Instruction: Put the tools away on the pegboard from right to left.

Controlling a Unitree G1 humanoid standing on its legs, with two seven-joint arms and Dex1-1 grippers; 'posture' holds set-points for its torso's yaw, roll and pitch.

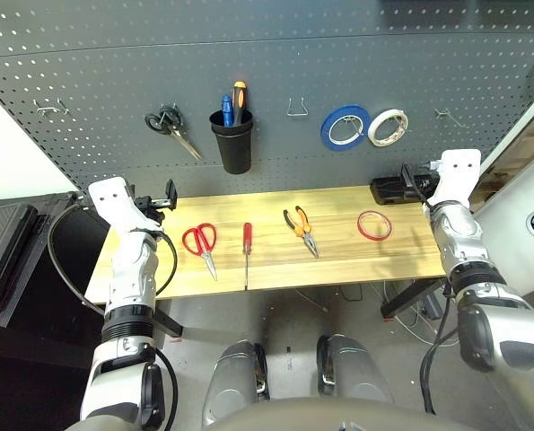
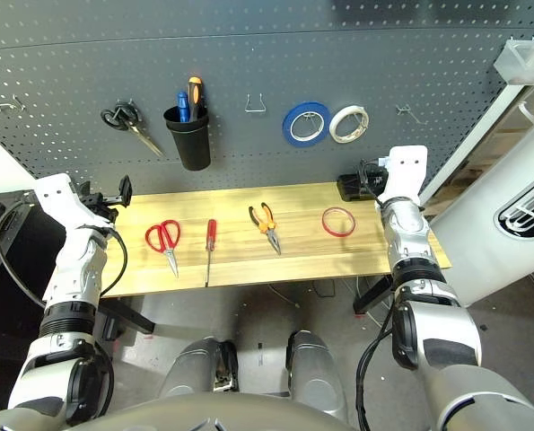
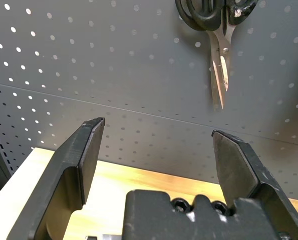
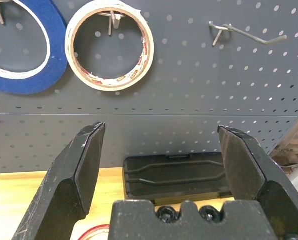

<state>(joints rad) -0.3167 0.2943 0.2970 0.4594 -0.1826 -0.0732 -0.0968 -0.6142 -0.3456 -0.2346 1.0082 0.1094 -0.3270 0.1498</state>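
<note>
Four tools are lying on the bench (image 1: 338, 260).
Both grippers, left gripper (image 3: 156, 150) and right gripper (image 4: 161, 150), are hanging wide open, gripping nothing.

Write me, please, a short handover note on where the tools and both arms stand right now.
Left tool: open, empty, at the table's left end.
Right tool: open, empty, at the right end.
On the table, right to left: red tape ring, pliers, red screwdriver, red scissors.
Done: nothing hung on the pegboard yet.
Left: all four, starting with the tape ring. Free hooks show at the far right and between the black cup and blue tape.
</note>
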